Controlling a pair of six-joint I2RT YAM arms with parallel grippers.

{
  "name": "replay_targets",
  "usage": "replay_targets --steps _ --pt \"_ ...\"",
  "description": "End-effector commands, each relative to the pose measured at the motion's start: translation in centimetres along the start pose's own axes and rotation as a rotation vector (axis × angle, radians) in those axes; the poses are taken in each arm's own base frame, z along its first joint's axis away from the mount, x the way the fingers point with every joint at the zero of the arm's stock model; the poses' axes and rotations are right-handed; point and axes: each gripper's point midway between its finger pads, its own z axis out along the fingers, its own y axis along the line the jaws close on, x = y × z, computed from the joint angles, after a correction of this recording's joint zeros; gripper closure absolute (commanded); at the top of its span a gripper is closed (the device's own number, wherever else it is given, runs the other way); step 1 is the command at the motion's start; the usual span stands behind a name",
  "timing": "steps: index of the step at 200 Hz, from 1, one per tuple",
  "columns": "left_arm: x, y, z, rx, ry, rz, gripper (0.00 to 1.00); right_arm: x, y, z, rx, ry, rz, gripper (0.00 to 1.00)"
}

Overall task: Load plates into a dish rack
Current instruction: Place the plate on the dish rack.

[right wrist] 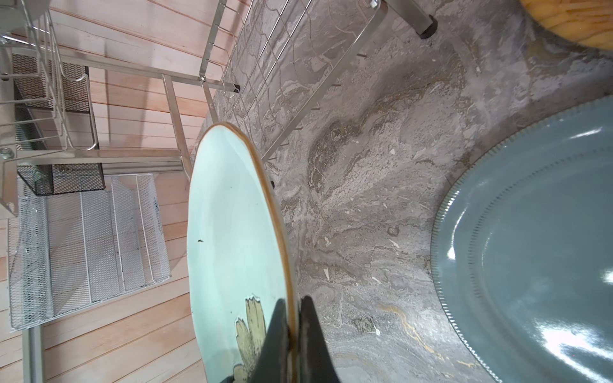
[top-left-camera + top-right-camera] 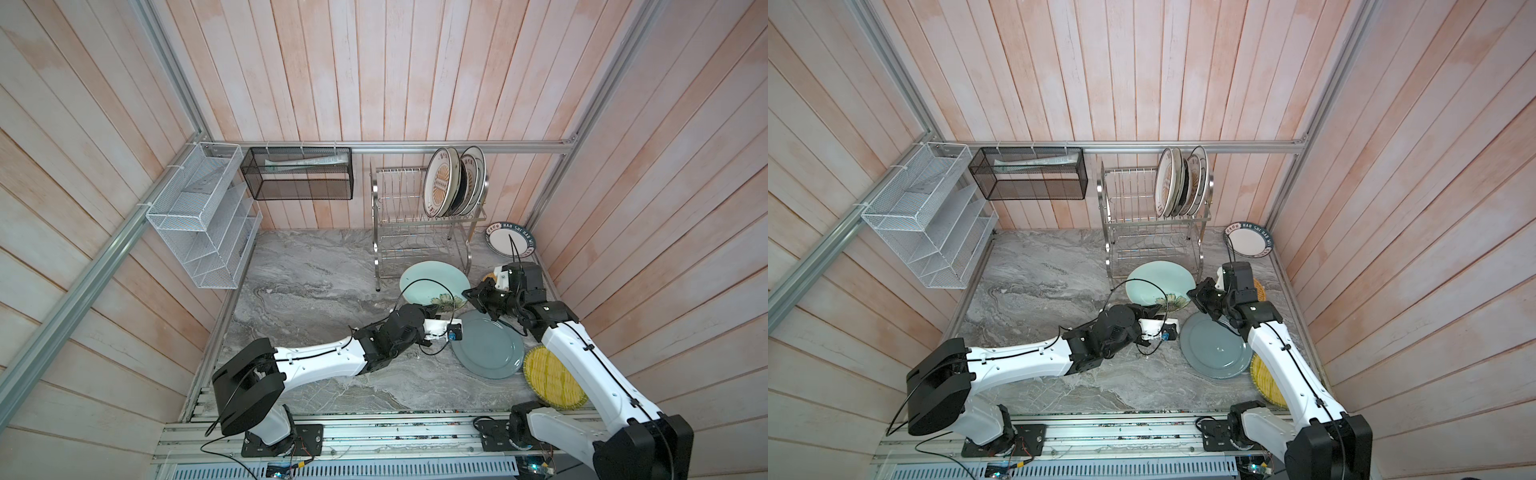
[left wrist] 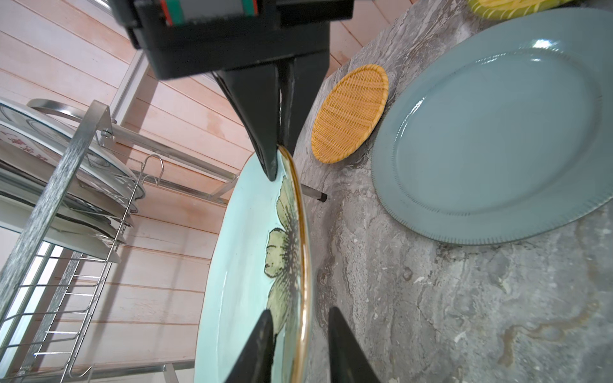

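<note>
A pale green plate with a flower is tilted just in front of the dish rack. My right gripper is shut on its gold rim. My left gripper straddles the same rim a little further along. One of its fingers lies against the plate's face and the other stands a small gap off the underside. Several plates stand upright in the rack's top tier. A grey-blue plate, a yellow woven plate and an orange woven plate lie flat on the table.
A white plate with a lettered rim lies at the back right by the wall. A white mesh organiser and a black mesh basket hang on the left and back walls. The rack's lower tier holds nothing.
</note>
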Motion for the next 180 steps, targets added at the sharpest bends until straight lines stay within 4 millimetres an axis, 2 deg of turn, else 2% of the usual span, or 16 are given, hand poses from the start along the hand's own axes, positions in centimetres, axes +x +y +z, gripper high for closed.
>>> replay_targets --steps 1,19,56,92,110,133,161,180 --pt "0.2 0.5 0.4 -0.009 0.028 0.0 0.82 -1.0 4.5 -2.0 -0.145 -0.046 -0.039 1.0" --pt "0.2 1.1 0.4 -0.025 0.04 -0.028 1.0 -0.8 4.5 -1.9 -0.146 -0.041 -0.04 1.0" --pt "-1.2 1.8 -0.4 -0.029 0.024 -0.086 1.0 -0.5 5.1 -2.1 -0.17 -0.033 -0.05 1.0" --pt "-1.9 1.7 -1.6 -0.026 0.002 -0.081 1.0 -0.4 6.1 -2.6 -0.212 -0.037 -0.074 1.0" --pt "-2.0 1.7 -2.5 -0.023 -0.008 -0.093 1.0 -0.4 6.2 -2.6 -0.222 -0.041 -0.087 0.73" --pt "-2.2 1.9 -3.7 -0.025 -0.026 -0.127 1.0 -0.4 6.3 -2.2 -0.245 -0.04 -0.106 0.48" --pt "-2.4 1.5 -5.1 0.009 -0.055 -0.171 1.0 -0.8 6.9 -1.9 -0.273 -0.043 -0.133 0.36" --pt "-2.3 0.9 -5.8 0.044 -0.056 -0.192 1.0 -2.1 6.9 -2.1 -0.259 -0.099 -0.138 0.26"
